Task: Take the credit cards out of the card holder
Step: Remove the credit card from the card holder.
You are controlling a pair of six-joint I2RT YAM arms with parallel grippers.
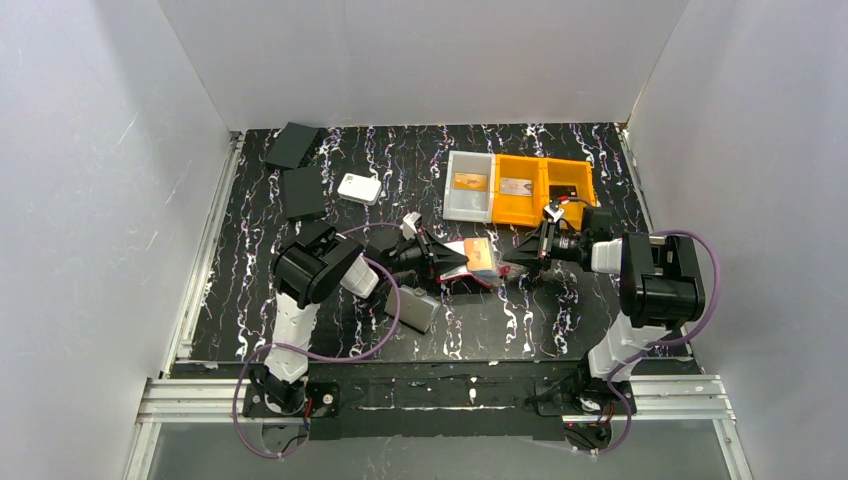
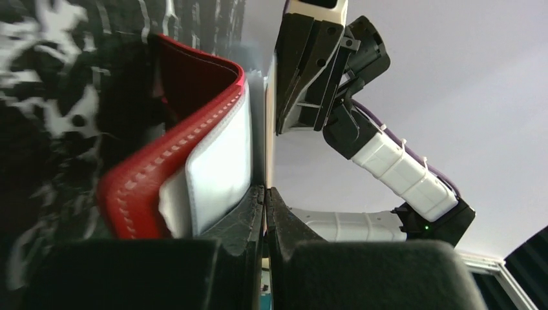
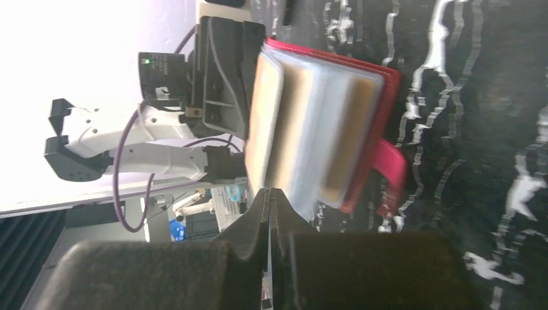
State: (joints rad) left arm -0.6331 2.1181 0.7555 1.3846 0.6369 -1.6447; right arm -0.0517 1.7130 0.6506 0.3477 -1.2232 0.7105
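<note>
The dark red card holder (image 1: 470,277) lies open at mid-table between both grippers, its clear sleeve pages fanned out. My left gripper (image 1: 447,262) is shut on a thin sleeve page that rises edge-on from its fingertips (image 2: 265,190), with the red cover (image 2: 161,161) to its left. My right gripper (image 1: 512,256) is shut at the holder's opposite side. Its tips (image 3: 270,192) are by the edge of the front page with an orange-gold credit card (image 3: 265,123). Whether they hold the card, its sleeve or neither is unclear. The red cover (image 3: 384,110) and its snap tab (image 3: 391,165) lie behind.
At the back, a pale bin (image 1: 469,186) holds an orange card, and the orange bins (image 1: 545,190) hold a silver card and a dark one. A white rounded box (image 1: 359,188), two dark cases (image 1: 303,192) and a grey case (image 1: 417,308) lie left of the holder.
</note>
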